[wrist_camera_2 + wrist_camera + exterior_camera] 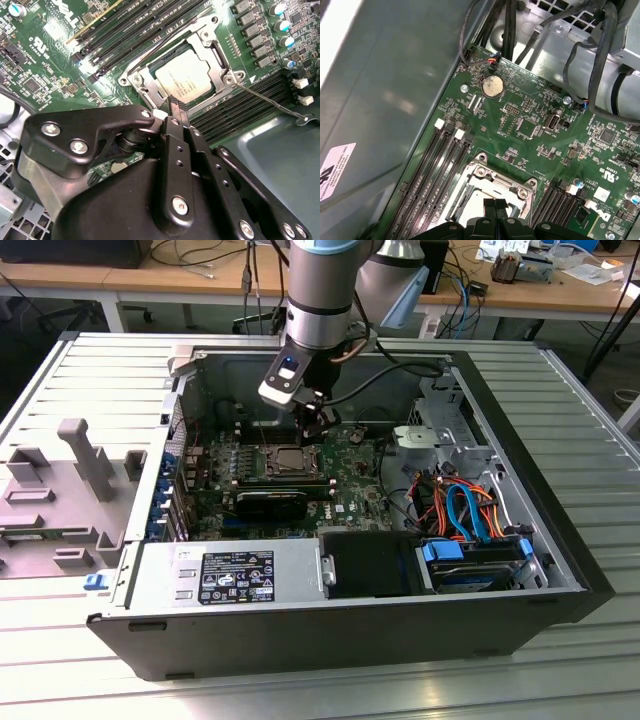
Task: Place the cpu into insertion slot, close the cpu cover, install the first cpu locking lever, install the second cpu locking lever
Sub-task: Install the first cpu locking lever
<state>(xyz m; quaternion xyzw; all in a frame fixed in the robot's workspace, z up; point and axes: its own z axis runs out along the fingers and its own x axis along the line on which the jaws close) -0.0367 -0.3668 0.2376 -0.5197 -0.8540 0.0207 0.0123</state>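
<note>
The cpu point(187, 77), a small silver-grey square, lies flat in the insertion slot point(291, 462) on the green motherboard. The cpu cover point(212, 47), a silver frame, lies down over it, with the chip showing through its window. A thin wire locking lever point(270, 102) sticks out from one socket corner across the black memory slots. A second thin lever point(160, 42) runs along the opposite side of the socket. My gripper point(177, 106) hangs just above the cover's edge, fingertips point(490, 205) pressed together, shut with nothing between them. In the exterior view the gripper point(314, 423) sits right over the socket.
The open computer case point(560, 570) walls in the board. Long black memory slots point(240, 112) flank the socket. A black heatsink block point(272, 502), a power supply point(230, 575) and coloured cables point(465, 505) sit nearby. A grey fixture point(85, 455) stands at the exterior view's left.
</note>
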